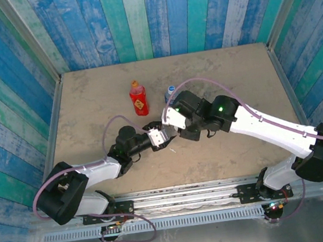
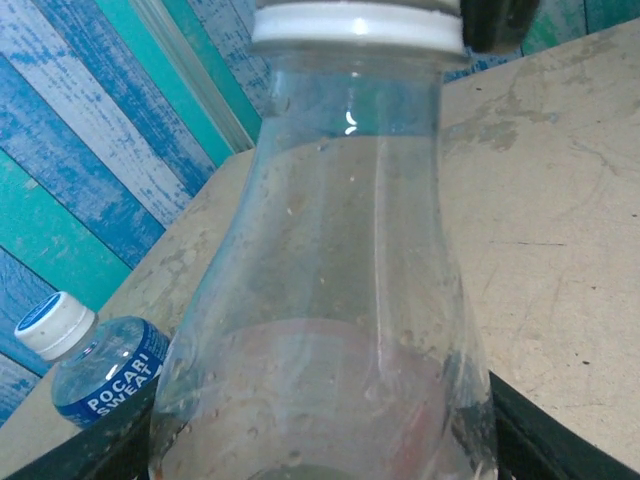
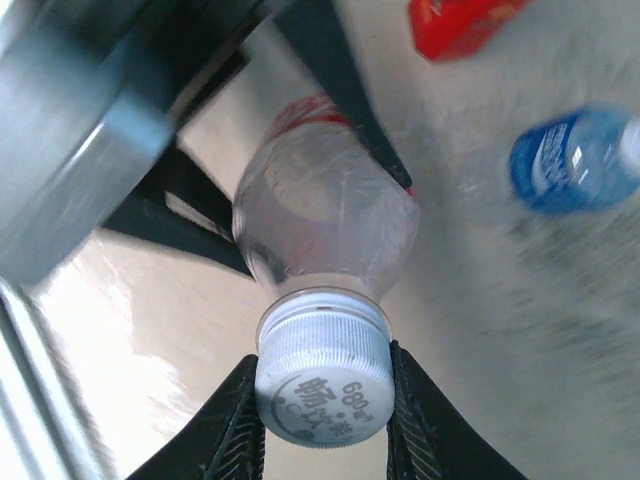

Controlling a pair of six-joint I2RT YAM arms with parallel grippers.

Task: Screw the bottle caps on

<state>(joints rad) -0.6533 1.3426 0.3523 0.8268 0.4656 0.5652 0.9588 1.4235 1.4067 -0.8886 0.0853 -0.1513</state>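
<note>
The clear bottle (image 3: pixel 325 230) has a red label and a white ribbed cap (image 3: pixel 322 380) with grey lettering, between black ridged fingers (image 3: pixel 235 430). The short bottle (image 2: pixel 105 375) has a blue label with white letters. The red bottle (image 1: pixel 138 98) bears a yellow mark. The desk (image 1: pixel 232 69) is mottled beige; the walls (image 1: pixel 135 16) are blue and teal planks.

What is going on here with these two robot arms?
The left claw holds a clear bottle by its body, neck pointing toward the other arm. The right claw is clamped on the white cap sitting on that bottle's neck, placed to twist it. A red bottle and a blue-label bottle sit farther back on the table, both with caps on.
</note>
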